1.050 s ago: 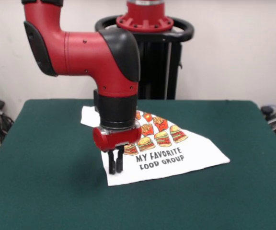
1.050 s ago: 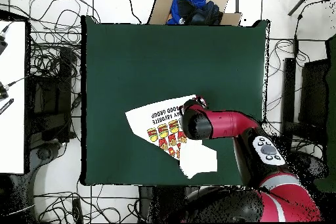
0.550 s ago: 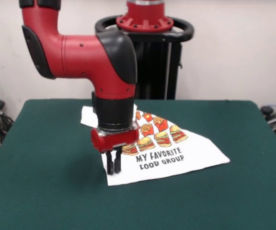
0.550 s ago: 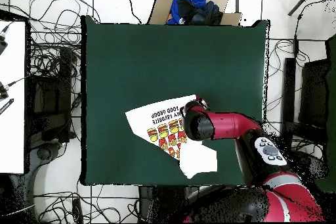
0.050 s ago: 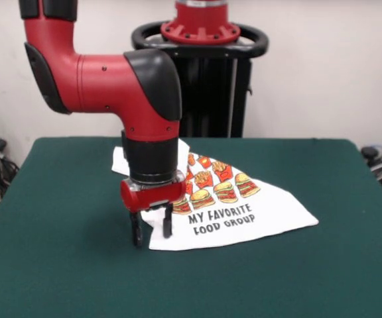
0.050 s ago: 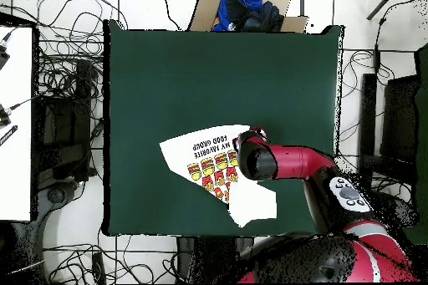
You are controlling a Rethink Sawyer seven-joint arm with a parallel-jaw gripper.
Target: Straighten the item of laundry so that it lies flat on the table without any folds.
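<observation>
The item of laundry (image 5: pixel 244 209) is a white shirt with burger and fries prints and the text "MY FAVORITE FOOD GROUP", lying on the green table (image 5: pixel 58 265) in a wedge shape with a folded part at the back. My gripper (image 5: pixel 152 233) points straight down at the shirt's near left corner. It is open, one finger over the bare felt and the other over the cloth edge, holding nothing. From overhead the shirt (image 6: pixel 205 152) lies left of the arm's wrist (image 6: pixel 255 158), which hides the fingers. A plain white part (image 6: pixel 252 202) reaches toward the table's lower edge.
A cardboard box with blue cloth (image 6: pixel 247 7) sits beyond the table's top edge in the overhead view. Cables cover the floor around the table (image 6: pixel 209 73). A white surface (image 6: pixel 15 123) stands at the left. The black pedestal (image 5: pixel 211 86) rises behind the shirt.
The fingers were together over the shirt's corner and have spread apart. The wrist shifted slightly left in the front view. The corner of the shirt has drawn back a little.
</observation>
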